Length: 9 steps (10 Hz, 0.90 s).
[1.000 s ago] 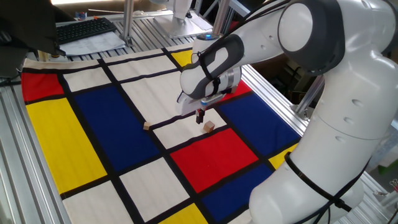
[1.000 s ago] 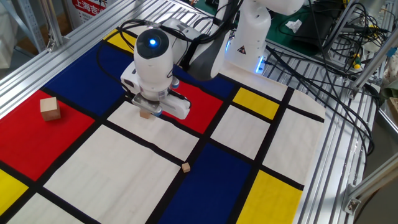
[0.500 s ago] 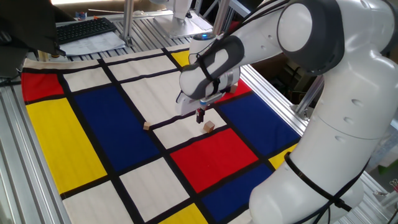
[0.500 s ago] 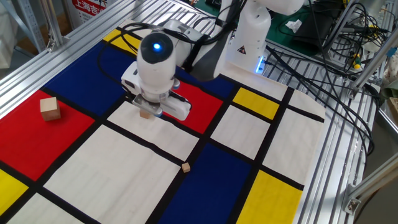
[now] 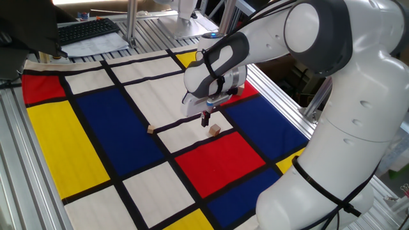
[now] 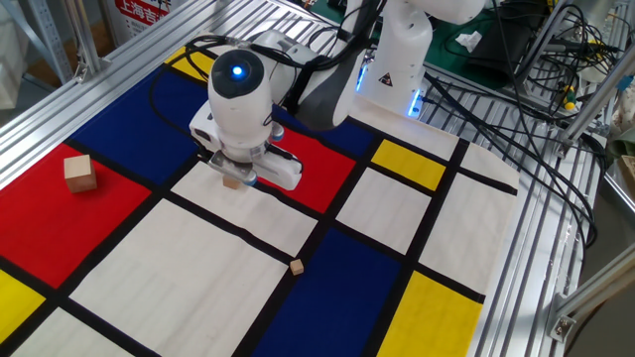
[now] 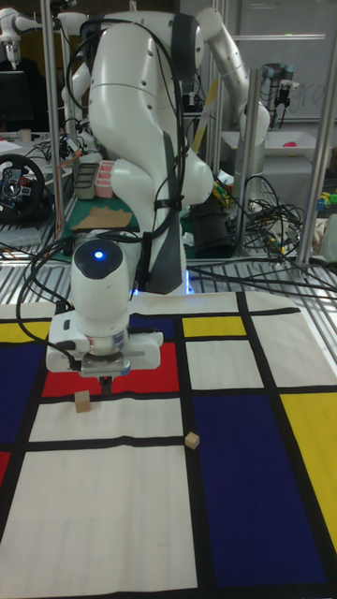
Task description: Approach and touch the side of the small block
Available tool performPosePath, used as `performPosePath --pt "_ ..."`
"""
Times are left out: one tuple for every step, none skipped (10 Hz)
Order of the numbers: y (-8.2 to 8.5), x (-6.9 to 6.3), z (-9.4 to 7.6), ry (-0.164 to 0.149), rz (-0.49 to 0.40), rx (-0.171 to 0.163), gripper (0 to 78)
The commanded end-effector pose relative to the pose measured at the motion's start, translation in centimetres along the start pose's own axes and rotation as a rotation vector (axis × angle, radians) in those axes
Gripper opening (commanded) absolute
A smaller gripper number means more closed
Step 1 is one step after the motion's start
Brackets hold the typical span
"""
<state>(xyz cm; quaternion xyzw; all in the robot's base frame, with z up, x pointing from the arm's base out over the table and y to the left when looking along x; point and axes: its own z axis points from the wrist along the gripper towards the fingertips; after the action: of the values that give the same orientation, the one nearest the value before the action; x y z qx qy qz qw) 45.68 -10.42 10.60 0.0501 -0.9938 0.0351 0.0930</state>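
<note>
Small block (image 5: 214,130) sitting on a white square of the colored mat (image 5: 77,134), close to the red one. Gripper (image 5: 206,120) hanging low just beside it, fingers close together; touching or not, hard to tell. Tiny wooden chip (image 5: 151,130) further off.

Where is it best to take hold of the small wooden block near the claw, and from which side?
Take the small block by two opposite upright faces, coming straight down from above: it is a plain cube lying flat, with its sides free.
</note>
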Motion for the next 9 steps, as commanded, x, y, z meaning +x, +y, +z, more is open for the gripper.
performPosePath --pt "0.0 -0.1 -0.1 -0.002 -0.041 -0.037 0.0" --pt "0.0 -0.1 -0.1 -0.011 -0.039 -0.038 0.0" --pt "0.0 -0.1 -0.1 -0.013 -0.035 -0.044 0.0" --pt "0.0 -0.1 -0.1 -0.02 -0.027 -0.083 0.0" --pt "-0.1 0.0 -0.1 -0.025 -0.026 -0.084 0.0" --pt "-0.8 0.3 0.3 -0.024 -0.025 -0.08 0.0" --pt "-1.4 0.6 0.5 -0.023 -0.027 -0.079 0.0" --pt "-1.5 0.6 0.6 -0.022 -0.027 -0.079 0.0" --pt "-1.6 0.7 0.7 -0.019 -0.019 -0.07 0.0"
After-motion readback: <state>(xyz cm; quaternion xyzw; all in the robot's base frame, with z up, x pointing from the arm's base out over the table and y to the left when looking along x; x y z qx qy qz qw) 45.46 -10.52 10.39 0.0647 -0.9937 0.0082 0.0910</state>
